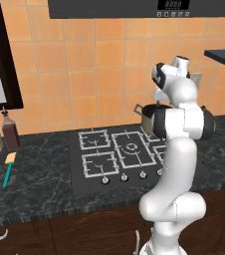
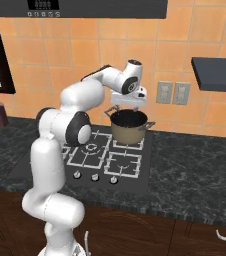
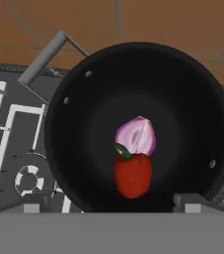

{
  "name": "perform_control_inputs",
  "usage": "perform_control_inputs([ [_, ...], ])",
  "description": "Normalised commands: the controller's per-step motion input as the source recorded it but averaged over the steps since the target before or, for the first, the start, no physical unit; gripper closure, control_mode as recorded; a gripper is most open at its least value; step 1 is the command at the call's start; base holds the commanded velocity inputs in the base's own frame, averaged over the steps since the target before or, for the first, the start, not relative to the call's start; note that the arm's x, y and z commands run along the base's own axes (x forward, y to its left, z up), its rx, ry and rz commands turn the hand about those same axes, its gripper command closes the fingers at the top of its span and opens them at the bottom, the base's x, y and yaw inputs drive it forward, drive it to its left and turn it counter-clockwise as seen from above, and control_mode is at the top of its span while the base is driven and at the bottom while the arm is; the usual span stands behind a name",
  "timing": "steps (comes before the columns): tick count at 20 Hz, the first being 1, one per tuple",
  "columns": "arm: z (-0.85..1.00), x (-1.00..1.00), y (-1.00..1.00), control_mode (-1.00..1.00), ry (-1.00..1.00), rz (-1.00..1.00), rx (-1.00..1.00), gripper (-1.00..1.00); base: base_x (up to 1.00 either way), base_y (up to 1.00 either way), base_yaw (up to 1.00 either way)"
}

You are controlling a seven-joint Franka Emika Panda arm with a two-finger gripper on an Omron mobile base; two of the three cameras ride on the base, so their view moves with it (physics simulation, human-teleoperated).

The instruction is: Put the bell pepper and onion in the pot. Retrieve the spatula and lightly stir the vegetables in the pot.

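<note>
Already we had the bell pepper (image 3: 133, 174) and onion (image 3: 136, 135) lying in the pot (image 3: 193, 99); our gripper (image 3: 109, 202) stood wide and empty, and the spatula (image 1: 8, 169) lay untouched on the counter (image 1: 40, 189).

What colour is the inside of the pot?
Black inside the pot, clearest in the hand view.

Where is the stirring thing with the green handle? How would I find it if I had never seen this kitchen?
Start at the stove in the dark counter and look far to its left, toward the two bottles by the wall. The spatula lies flat on the counter just in front of them. It is the only long thin thing there, with a teal-green handle and a cream-yellow blade pointing toward the bottles.
</note>
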Motion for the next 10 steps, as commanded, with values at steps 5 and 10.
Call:
perform_control_inputs([
  [5,0.75,-1.00,0.33,-1.00,-0.19,-0.06,-0.05,-1.00,0.00,0.00,0.00],
  [10,0.53,-1.00,0.38,-1.00,-0.34,-0.11,-0.01,-1.00,0.00,0.00,0.00],
])
